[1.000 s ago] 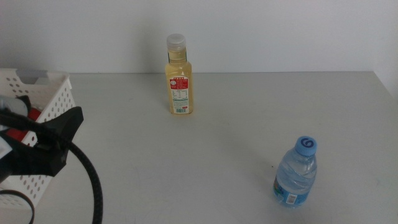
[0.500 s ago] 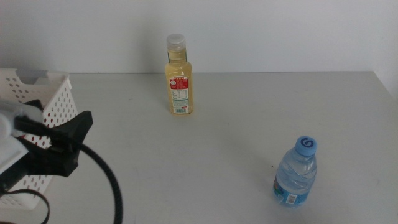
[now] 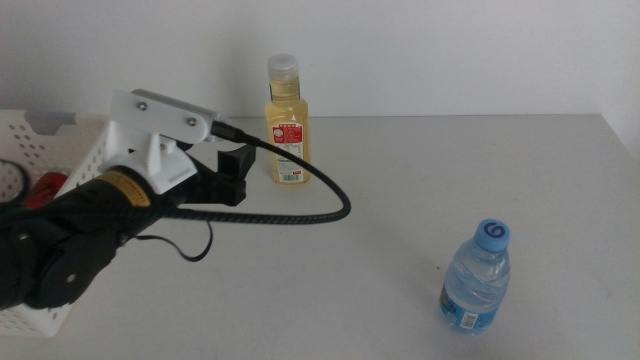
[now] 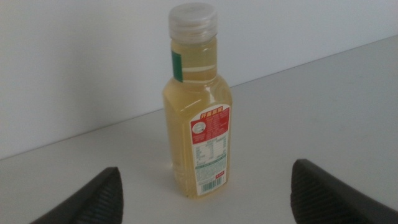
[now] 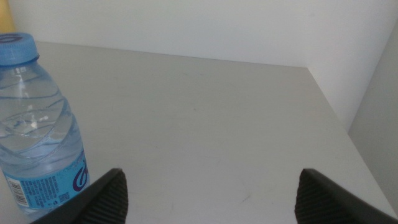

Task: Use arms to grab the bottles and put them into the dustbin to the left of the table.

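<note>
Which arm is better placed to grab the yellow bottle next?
Left. The left gripper is open and faces the upright yellow bottle head-on, close by, beside the dustbin. The right gripper, also open, waits by the water bottle.

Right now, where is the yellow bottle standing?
In the middle view, the yellow bottle stands upright at the table's far edge, just beyond the open left gripper.

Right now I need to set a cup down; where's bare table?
Free: the table between the yellow bottle and the water bottle. Crowded: by the dustbin, where the left gripper faces the yellow bottle.
</note>
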